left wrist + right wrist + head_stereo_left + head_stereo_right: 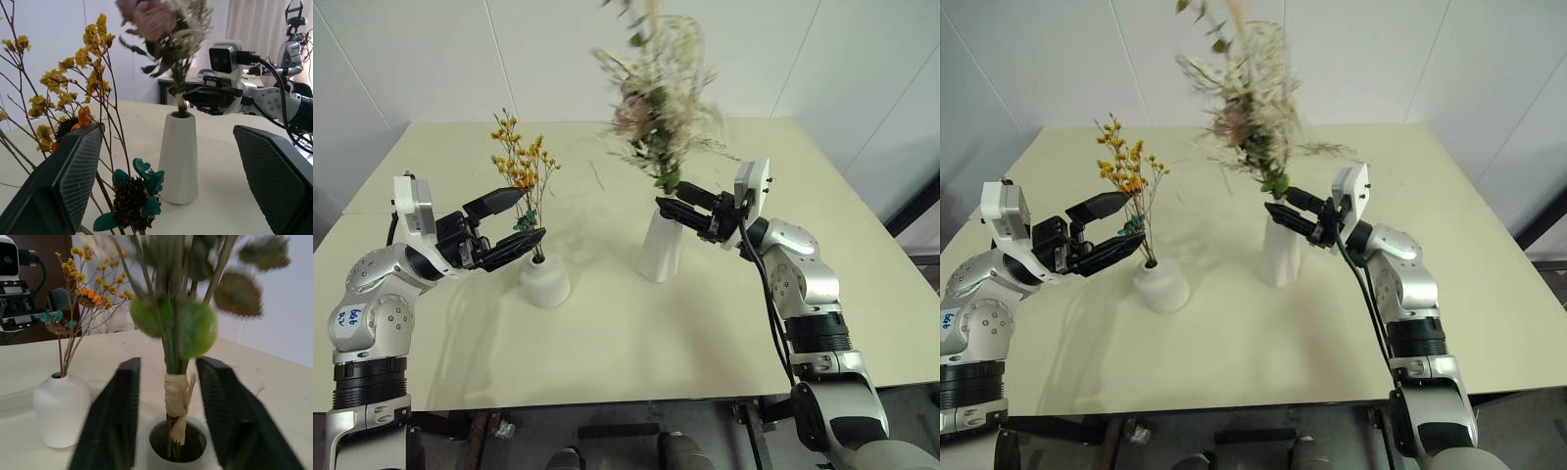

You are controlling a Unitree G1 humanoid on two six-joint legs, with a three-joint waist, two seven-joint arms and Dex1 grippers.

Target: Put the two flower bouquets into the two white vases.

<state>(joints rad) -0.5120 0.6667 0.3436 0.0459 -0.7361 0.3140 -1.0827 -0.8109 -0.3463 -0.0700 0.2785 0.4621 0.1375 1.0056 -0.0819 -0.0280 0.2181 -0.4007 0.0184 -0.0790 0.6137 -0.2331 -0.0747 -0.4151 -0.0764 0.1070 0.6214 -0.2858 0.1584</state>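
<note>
The table point(705, 333) is pale cream, matte and square, and it stands against plain white wall panels point(431, 59). The right gripper point(677, 210) is just above the mouth of the tall vase point(662, 250). Its fingers are parted on both sides of the stems, with a small gap, so they do not press the large bouquet point(658, 98), whose stems go down into this vase. The left gripper point(514, 223) is wide open and holds nothing. The yellow bouquet point(522, 166) rises between its fingers from the short vase point(544, 280) just below them.
</note>
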